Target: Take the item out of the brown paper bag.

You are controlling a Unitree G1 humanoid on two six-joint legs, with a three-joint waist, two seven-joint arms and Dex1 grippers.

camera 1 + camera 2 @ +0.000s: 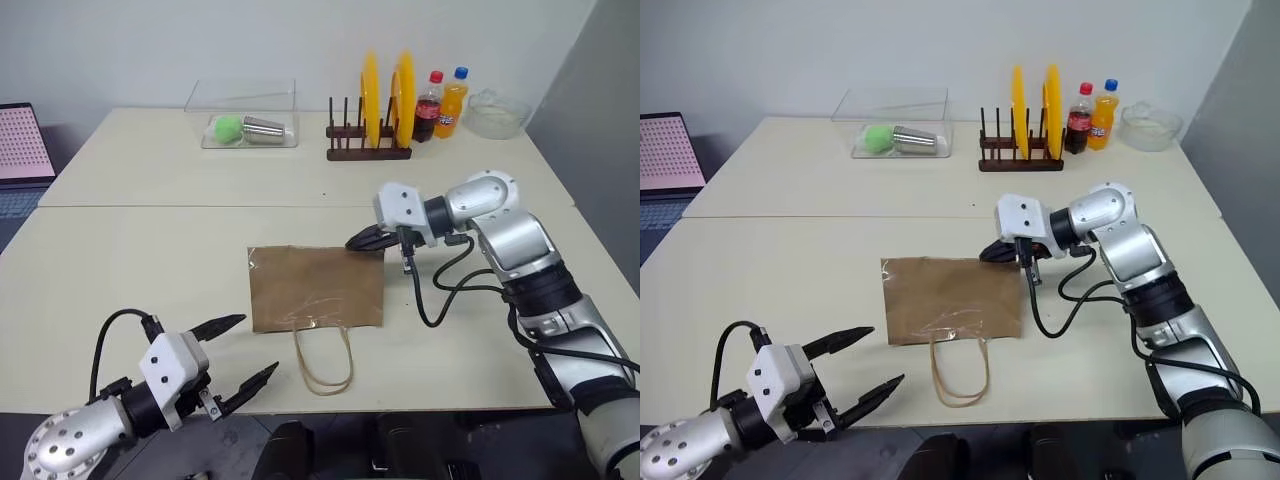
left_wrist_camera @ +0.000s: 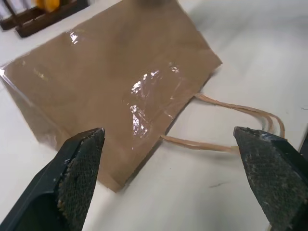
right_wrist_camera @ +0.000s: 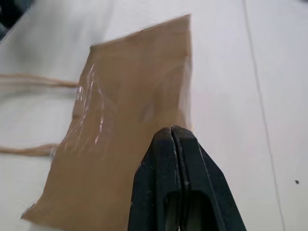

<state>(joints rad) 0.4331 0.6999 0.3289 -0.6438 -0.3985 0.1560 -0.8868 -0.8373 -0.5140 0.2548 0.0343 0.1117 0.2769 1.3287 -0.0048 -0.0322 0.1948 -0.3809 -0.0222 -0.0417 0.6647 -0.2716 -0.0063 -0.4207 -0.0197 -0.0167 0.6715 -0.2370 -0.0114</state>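
The brown paper bag (image 1: 316, 288) lies flat on the table, its two tan loop handles (image 1: 325, 365) pointing toward the near edge. The item is in plain view. My right gripper (image 1: 354, 242) hovers at the bag's far right corner, shut; in the right wrist view the fingers (image 3: 172, 144) press together with no paper seen between them. My left gripper (image 1: 256, 345) is open near the table's front edge, left of the handles. In the left wrist view it points at the bag (image 2: 110, 86), fingers (image 2: 82, 168) wide apart and nothing between them.
At the back of the table stand a dark rack with two yellow plates (image 1: 370, 150), a cola bottle (image 1: 428, 108), an orange soda bottle (image 1: 453, 100), a glass bowl (image 1: 497, 113) and a clear box (image 1: 247, 128) holding a green object and a metal cup. A laptop (image 1: 22, 145) sits far left.
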